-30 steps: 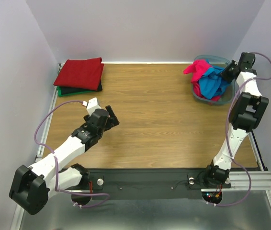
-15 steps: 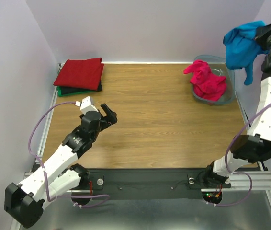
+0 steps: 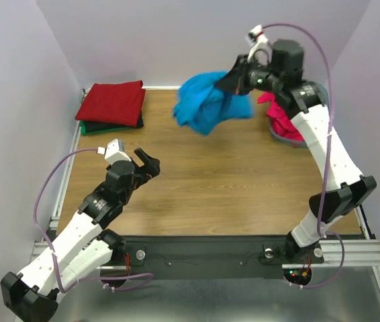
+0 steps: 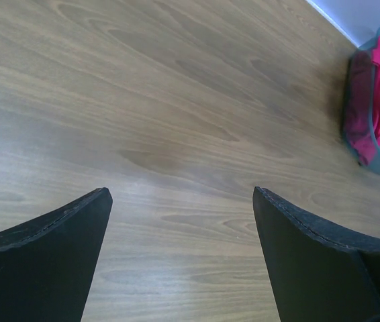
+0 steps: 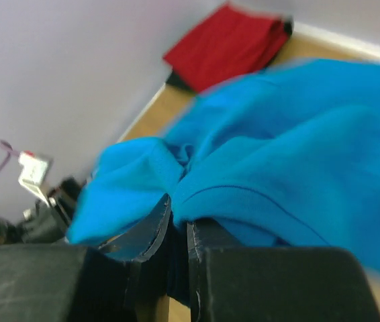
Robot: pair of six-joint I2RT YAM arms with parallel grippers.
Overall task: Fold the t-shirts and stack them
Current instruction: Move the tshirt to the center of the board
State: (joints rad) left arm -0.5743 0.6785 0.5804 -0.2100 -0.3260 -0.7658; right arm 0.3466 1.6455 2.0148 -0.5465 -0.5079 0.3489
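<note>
**Bright blue t-shirt** (image 3: 207, 107): bunched and hanging clear of the worktop (image 3: 223, 181) toward 12 o'clock in the top view. It is pinched at one gathered fold by the right claw (image 3: 235, 79), whose fingers are clamped on the cloth. The fabric looks like a thin matte knit, limp, light and not fragile. It will likely drape and swing rather than keep a shape, so a single pinch leaves it crumpled. For spreading, a hem or shoulder seam with one corner per claw would probably serve better. Which edge is gripped now cannot be told.

**Left claw** (image 3: 147, 163): fingers spread wide and empty, low at 8 o'clock.

**Magenta t-shirt** (image 3: 280, 119): heaped in the translucent plastic bin (image 4: 376, 164) at 2 o'clock.

**Stack at 10 o'clock:** a folded dark red t-shirt (image 3: 113, 102) tops a black t-shirt (image 3: 135, 123) and a green t-shirt (image 3: 90, 130), all flat rectangles. The worktop is smooth, with a wood-grain surface.
</note>
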